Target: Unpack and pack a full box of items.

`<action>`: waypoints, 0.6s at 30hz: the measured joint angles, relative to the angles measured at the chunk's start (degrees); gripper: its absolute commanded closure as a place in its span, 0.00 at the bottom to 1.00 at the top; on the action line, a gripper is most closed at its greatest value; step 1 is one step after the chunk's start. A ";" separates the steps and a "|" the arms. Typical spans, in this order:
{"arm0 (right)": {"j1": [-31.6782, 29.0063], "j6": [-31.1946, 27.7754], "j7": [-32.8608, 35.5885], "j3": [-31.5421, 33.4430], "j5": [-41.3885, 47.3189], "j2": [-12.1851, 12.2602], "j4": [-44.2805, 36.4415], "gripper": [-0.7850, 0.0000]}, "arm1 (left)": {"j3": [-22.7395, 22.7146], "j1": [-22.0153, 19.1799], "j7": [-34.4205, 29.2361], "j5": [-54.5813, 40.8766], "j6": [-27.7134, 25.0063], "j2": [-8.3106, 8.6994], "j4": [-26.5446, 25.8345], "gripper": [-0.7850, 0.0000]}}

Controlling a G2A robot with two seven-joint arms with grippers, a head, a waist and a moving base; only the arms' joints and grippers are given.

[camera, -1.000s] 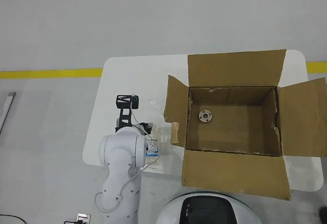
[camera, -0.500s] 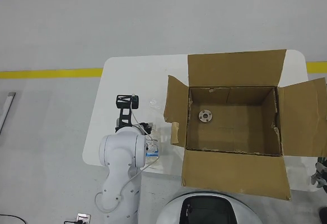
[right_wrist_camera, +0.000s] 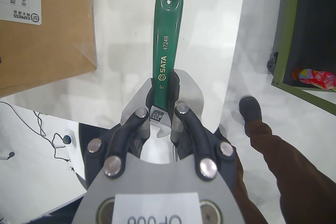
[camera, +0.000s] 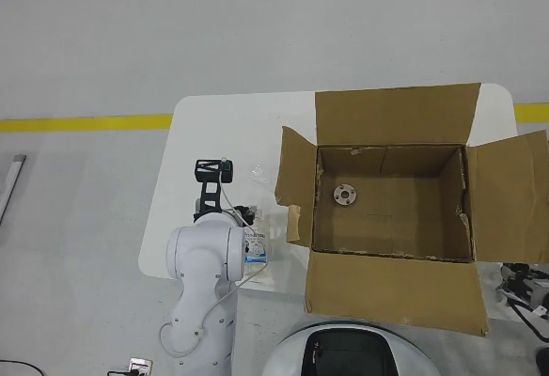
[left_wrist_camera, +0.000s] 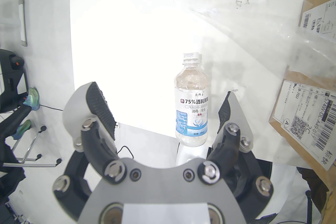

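A: Where does the box (camera: 395,113) sit?

B: On the right part of the white table (camera: 218,132), all four flaps folded outward. A small round metal ring (camera: 345,195) lies on its floor, near the far left corner.

A: And the left gripper (left_wrist_camera: 160,93)?

B: Its fingers are spread wide and hold nothing. A clear bottle (left_wrist_camera: 191,107) with a blue and white label lies on its side at the table's near edge, left of the box. From the wrist it appears between the two fingers, nearer one of them. It may lie just past the tips; I can't tell.

A: Anything else on that side?

B: A clear plastic bag (left_wrist_camera: 236,17) lies flat on the table beyond the bottle, reaching toward the box's labelled left flap.

A: The right gripper (right_wrist_camera: 163,88)?

B: Closed tight on a wrench (right_wrist_camera: 166,38) with a green handle. The fingers pinch it close to the metal head, which sits behind them, and the handle points out over the strip of table beside a box flap
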 measured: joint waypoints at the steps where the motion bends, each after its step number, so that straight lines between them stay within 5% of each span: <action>1: 0.30 0.05 0.01 -0.34 -0.28 0.08 0.34 1.00 | 0.00 0.00 0.00 0.00 0.00 0.00 0.00 0.00; 9: 1.86 -0.23 1.08 -1.72 -1.30 0.85 3.11 1.00 | 0.00 0.00 0.00 0.00 0.00 0.00 0.00 0.00; 10: 1.99 -0.51 1.22 -1.80 -1.53 0.96 3.34 0.90 | 0.00 0.00 0.00 0.00 0.00 0.00 0.00 0.00; 11: 2.18 -0.73 1.28 -1.88 -1.63 1.08 3.55 0.90 | 0.00 0.00 0.00 0.00 0.00 0.00 0.00 0.00; 13: 2.46 -0.71 1.30 -1.90 -1.45 1.25 3.73 0.67 | 0.00 0.00 0.00 0.00 0.00 0.00 0.00 0.00; 18: 2.98 -0.56 1.74 -1.48 -0.87 1.68 4.17 0.61 | 0.00 0.00 0.00 0.00 0.00 0.00 0.00 0.00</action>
